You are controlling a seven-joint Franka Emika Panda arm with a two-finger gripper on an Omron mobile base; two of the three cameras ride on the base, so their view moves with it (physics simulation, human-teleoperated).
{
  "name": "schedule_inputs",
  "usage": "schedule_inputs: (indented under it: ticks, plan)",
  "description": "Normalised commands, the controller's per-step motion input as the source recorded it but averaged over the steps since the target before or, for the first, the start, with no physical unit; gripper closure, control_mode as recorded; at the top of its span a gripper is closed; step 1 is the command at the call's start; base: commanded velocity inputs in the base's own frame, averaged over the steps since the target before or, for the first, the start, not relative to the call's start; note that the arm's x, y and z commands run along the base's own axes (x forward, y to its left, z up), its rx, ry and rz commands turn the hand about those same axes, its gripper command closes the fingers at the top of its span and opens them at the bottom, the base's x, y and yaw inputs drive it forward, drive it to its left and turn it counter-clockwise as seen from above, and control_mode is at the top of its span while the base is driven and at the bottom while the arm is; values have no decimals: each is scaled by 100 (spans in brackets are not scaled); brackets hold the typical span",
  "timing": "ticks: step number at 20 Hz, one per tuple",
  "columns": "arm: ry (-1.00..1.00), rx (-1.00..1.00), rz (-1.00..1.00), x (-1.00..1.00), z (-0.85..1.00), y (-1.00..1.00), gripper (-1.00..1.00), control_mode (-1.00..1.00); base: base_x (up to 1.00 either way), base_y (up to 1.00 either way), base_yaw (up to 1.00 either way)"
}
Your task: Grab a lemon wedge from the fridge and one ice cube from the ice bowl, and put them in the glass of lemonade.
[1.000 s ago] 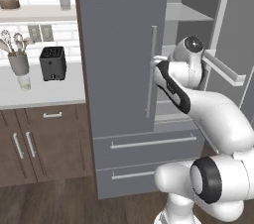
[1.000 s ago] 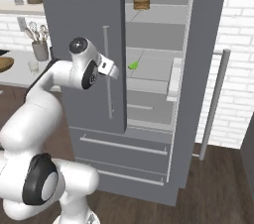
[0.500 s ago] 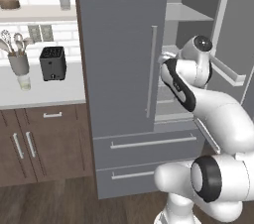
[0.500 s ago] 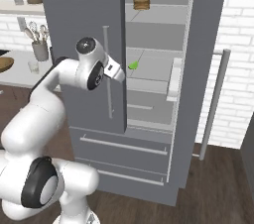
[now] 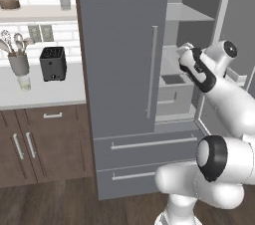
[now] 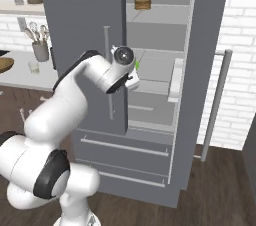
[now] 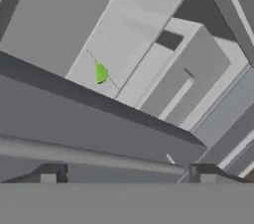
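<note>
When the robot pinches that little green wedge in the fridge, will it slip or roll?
The lemon wedge looks small and tapered, so it is probably light and may squirt sideways. It seems to sit flat on its shelf, so rolling looks unlikely.

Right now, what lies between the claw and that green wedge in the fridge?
In the hand view, the closed door's edge crosses between claw and lemon wedge.

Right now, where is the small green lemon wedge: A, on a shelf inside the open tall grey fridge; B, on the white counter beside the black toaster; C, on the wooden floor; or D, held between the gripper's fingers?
A: the small green lemon wedge lies on a pale shelf inside the tall grey fridge, whose right door stands open, while the open gripper holds nothing.
</note>
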Motion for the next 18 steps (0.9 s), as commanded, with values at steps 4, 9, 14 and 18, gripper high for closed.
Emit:
schedule_inputs:
  ticks: [4,9,14,18]
  plan:
    - [2,39,-18,83,0,-4,-100,-100,0,0,0]
    - [6,37,-2,85,0,-32,-100,-100,0,0,0]
    - [0,26,3,86,-12,-17,-100,-100,0,0,0]
    - [0,14,16,88,-33,0,-100,-100,0,0,0]
